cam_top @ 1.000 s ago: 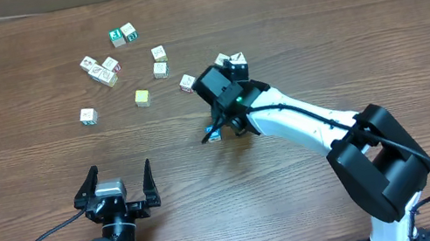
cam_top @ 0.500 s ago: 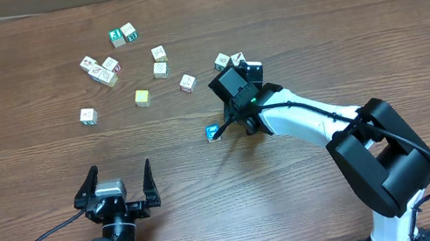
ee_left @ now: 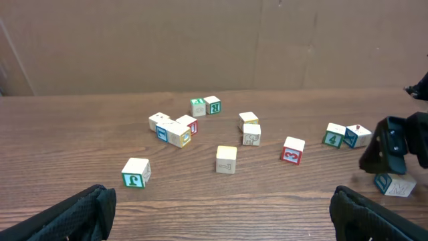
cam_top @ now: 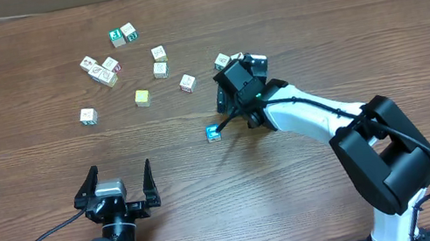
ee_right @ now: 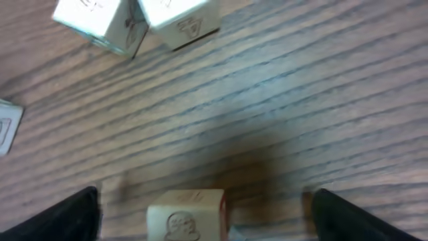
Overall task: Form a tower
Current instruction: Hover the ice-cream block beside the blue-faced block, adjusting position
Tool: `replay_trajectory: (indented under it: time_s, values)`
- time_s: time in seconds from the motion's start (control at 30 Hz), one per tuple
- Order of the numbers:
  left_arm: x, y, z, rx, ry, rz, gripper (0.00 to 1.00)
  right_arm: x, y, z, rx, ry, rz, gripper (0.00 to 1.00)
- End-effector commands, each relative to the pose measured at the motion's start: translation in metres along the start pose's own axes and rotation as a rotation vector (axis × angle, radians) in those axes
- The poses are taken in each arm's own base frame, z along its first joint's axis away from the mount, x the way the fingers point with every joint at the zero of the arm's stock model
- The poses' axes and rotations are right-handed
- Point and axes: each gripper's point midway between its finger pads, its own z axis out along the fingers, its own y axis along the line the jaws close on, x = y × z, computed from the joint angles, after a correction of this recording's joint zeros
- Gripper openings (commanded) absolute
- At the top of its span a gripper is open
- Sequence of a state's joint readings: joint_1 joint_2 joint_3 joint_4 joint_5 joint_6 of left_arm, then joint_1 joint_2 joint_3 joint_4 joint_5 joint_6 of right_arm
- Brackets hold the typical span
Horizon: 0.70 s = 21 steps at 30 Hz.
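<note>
The tower [cam_top: 213, 132] is a small pale stack with a blue side, standing right of the table's middle. In the right wrist view its top cube [ee_right: 186, 215] shows an engraved picture, with a sliver of blue below its right corner. I cannot tell how many cubes high it is. My right gripper [cam_top: 227, 114] hangs open just above and to the right of it, and its fingers [ee_right: 67, 214] stand wide of the cube on both sides. The left wrist view shows the tower's base [ee_left: 396, 185] under that gripper [ee_left: 386, 150]. My left gripper [cam_top: 118, 184] rests open at the near edge.
Loose picture cubes lie scattered at the back: a pair [cam_top: 123, 36], a cluster [cam_top: 100, 70], singles [cam_top: 88, 116] [cam_top: 159, 62] [cam_top: 187, 82] and two [cam_top: 227, 60] beside the right arm. A plain yellow-green cube [cam_top: 142, 97] sits among them.
My right gripper has opened, let go of the cube and moved slightly to the right. The cube stays where it was set.
</note>
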<state>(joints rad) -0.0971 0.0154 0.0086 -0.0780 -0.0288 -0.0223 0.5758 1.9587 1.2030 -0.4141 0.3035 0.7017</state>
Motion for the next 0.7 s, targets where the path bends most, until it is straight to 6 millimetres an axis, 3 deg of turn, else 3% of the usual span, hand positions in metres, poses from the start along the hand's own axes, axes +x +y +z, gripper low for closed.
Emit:
replay_trajectory:
  time_s: [0.0, 0.1, 0.23, 0.5, 0.67]
  values:
    - [-0.001, 0.0, 0.0, 0.005, -0.009, 0.015, 1.0, -0.006, -0.004, -0.002, 0.004, -0.017, 0.018, 0.8]
    - [-0.001, 0.0, 0.0, 0.005, -0.009, 0.015, 1.0, -0.006, -0.004, -0.002, 0.003, -0.017, 0.017, 0.63]
    - [-0.001, 0.0, 0.0, 0.004, -0.01, 0.015, 1.0, -0.005, 0.001, -0.003, -0.009, -0.018, -0.025, 0.53]
    - [-0.001, 0.0, 0.0, 0.005, -0.01, 0.015, 0.99, 0.0, 0.014, -0.005, -0.047, -0.019, -0.133, 0.41]
    - [-0.001, 0.0, 0.0, 0.005, -0.01, 0.015, 0.99, 0.003, 0.012, -0.005, -0.041, -0.004, -0.141, 0.41]
